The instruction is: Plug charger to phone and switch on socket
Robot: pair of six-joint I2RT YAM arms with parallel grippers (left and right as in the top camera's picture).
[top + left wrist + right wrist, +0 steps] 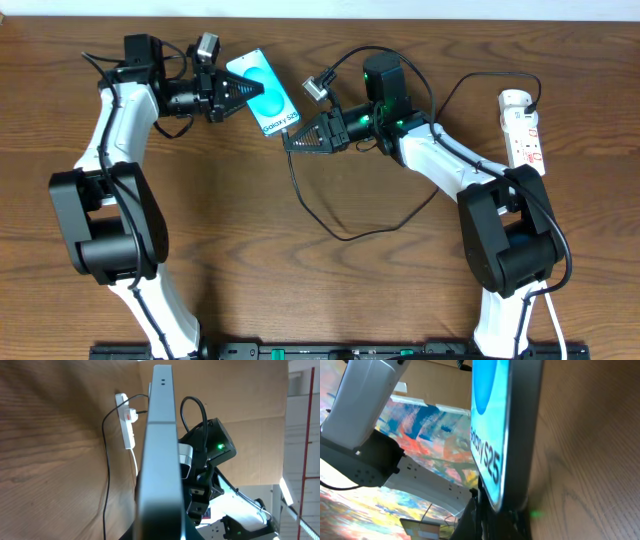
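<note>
Wooden table (300, 290), one phone (272, 112), a hidden tip

From above, the left claw (245, 93) is closed on the phone. The right claw (293, 138) is shut at the phone's low end, pinching the charger (340, 235). Its small tip is hidden. The socket (522, 125) lies far right.

Left wrist: only the phone's (160, 460) thin edge shows. The fingers are cut off. The socket (127, 425) is small behind.

Right wrist: the phone (492, 435) fills the middle of the picture. The fingers below are too dark to make out.
</note>
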